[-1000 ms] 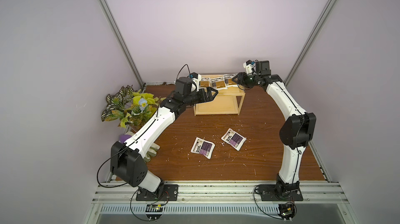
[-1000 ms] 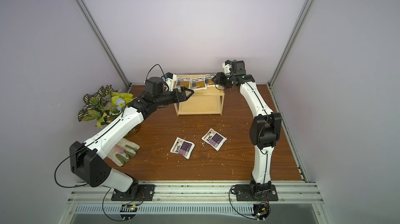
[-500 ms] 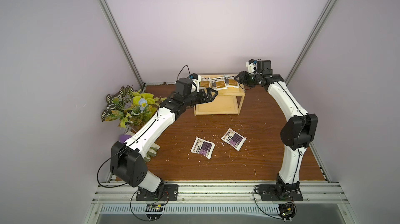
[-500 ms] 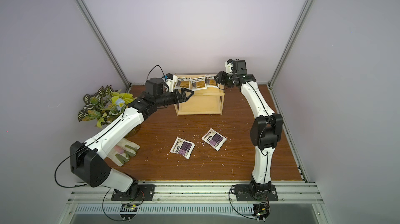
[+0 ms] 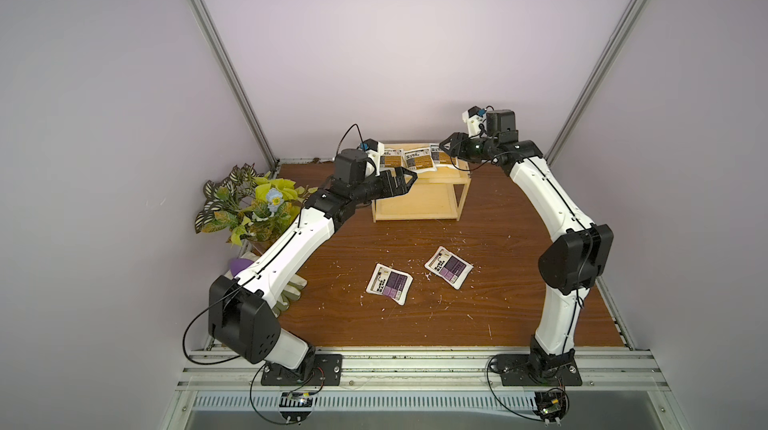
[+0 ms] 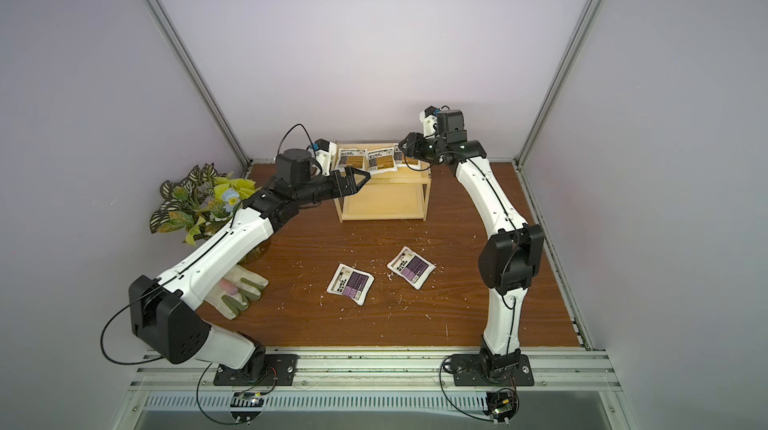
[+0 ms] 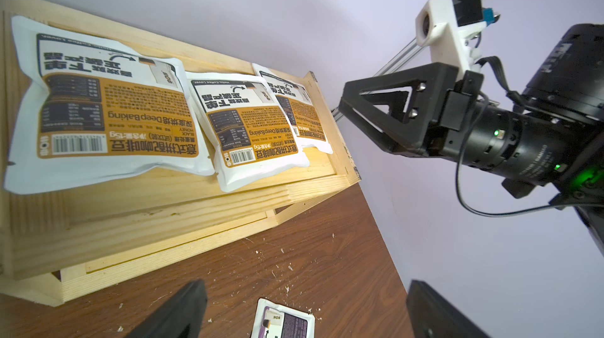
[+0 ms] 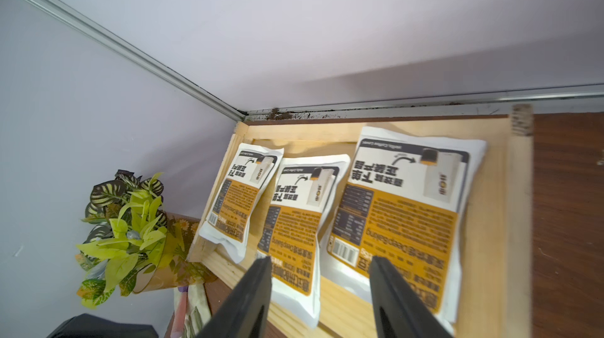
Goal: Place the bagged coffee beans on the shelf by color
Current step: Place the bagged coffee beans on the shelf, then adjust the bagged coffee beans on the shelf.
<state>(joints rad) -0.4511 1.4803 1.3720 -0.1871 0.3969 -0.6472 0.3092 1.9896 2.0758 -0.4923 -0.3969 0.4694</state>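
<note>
The wooden shelf (image 5: pixel 415 205) (image 6: pixel 382 203) stands at the back of the brown table. Three orange-labelled coffee bean bags lie side by side on its top board (image 7: pixel 108 114) (image 7: pixel 248 130) (image 7: pixel 304 114), also seen in the right wrist view (image 8: pixel 402 205). Two purple-labelled bags (image 5: pixel 389 283) (image 5: pixel 449 272) lie flat on the table in front. My right gripper (image 8: pixel 318 261) (image 5: pixel 446 151) hovers open over the top board's right end, holding nothing. My left gripper (image 7: pixel 305 284) (image 5: pixel 410 177) is open and empty at the shelf's left front.
A potted plant (image 5: pixel 249 207) stands at the left wall, with a work glove (image 6: pixel 237 290) beside it under my left arm. Pale crumbs are scattered over the table. The back wall and corner frame posts are close behind the shelf.
My right gripper has lifted slightly above the top board, still open. The left arm and all bags but the right-hand orange one, which has shifted slightly, have stayed where they were.
</note>
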